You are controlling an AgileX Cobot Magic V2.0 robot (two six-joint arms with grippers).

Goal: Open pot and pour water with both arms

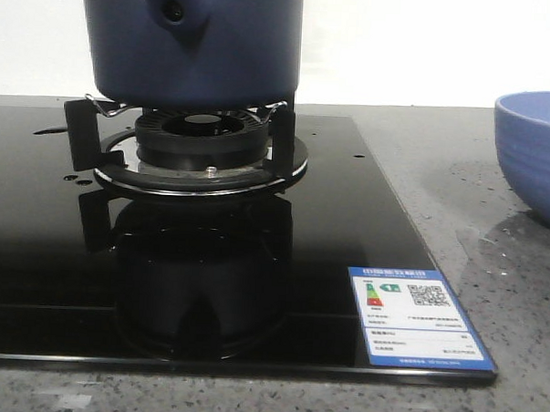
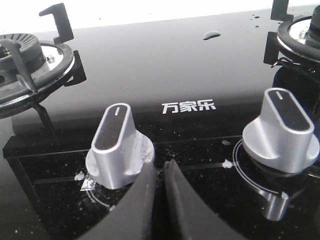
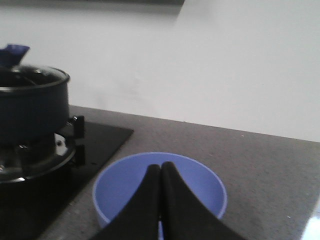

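The dark navy pot (image 1: 195, 43) stands on the burner's black supports on the glass hob, its handle stub with a small hole facing the camera. In the right wrist view the pot (image 3: 31, 107) carries a glass lid (image 3: 27, 76) with a blue knob. Water shows as droplets on the hob glass (image 2: 212, 35). My left gripper (image 2: 160, 167) is shut and empty, low over the hob's front edge beside a silver knob (image 2: 116, 145). My right gripper (image 3: 161, 167) is shut and empty above the light-blue bowl (image 3: 125, 187). Neither gripper shows in the front view.
The light-blue bowl (image 1: 536, 153) stands on the grey speckled counter right of the hob. A second silver knob (image 2: 281, 130) and a second burner (image 2: 25, 65) are on the black hob. An energy label (image 1: 416, 317) is stuck at the hob's front right corner.
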